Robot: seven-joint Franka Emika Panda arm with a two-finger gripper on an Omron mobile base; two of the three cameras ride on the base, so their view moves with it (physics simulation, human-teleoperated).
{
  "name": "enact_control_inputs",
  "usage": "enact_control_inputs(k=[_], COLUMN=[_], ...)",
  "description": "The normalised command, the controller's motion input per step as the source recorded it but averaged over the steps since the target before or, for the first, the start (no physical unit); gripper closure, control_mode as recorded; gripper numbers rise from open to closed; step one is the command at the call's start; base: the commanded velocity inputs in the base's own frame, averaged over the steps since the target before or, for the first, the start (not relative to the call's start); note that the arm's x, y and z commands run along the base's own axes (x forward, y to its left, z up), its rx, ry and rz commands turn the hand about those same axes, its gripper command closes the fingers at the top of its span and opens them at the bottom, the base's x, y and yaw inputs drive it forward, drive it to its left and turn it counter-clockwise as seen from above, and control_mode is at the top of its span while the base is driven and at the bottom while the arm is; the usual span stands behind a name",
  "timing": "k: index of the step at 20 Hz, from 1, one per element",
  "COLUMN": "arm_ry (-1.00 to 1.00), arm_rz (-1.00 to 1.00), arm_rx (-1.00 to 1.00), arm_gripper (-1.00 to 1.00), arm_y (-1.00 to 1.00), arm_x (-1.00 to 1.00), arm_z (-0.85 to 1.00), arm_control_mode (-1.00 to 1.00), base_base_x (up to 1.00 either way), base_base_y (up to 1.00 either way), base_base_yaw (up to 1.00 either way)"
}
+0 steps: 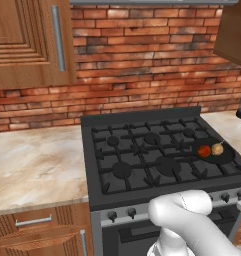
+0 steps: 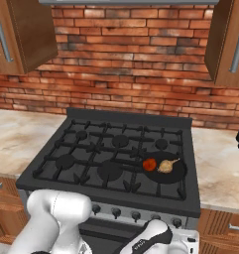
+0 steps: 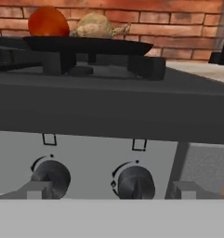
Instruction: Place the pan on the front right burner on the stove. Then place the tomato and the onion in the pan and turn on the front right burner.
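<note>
Now I face the stove [image 3: 108, 111] front; the pan [image 2: 165, 168] sits on the front right burner holding tomato [image 2: 149, 164] and onion [image 2: 165, 165]. My gripper [image 3: 111, 193], wide open and empty, faces the rightmost knob [image 3: 134, 182] and the one beside it; drifting sideways could turn the neighbouring knob [image 3: 50, 176].

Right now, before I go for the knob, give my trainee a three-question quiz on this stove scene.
1. True or false: the tomato and the onion lie in the pan.
2. Which burner of the stove carries the pan? A front left, B back middle, C front right.
3. In the hand view, what do the open gripper's fingertips face on the steel front?

Key: 1 true. 2 C. 3 two black knobs, neither yet gripped.
</note>
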Motion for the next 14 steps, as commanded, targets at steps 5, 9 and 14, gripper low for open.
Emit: enact_control_inputs(k=[5,9,14], arm_ry=[0.0,0.0,0.0], arm_rz=[0.0,0.0,0.0], arm_rx=[0.0,0.0,0.0], arm_gripper=[-1.0,-1.0,-1.0], arm_y=[-0.12,-0.1,-0.09], arm_x=[0.11,0.12,0.18], arm_z=[-0.19,-0.21,-0.18], arm_control_mode=[-1.0,-1.0,-1.0], base_base_x=[0.0,0.0,0.0], base_base_y=[0.0,0.0,0.0], base_base_yaw=[0.0,0.0,0.0])
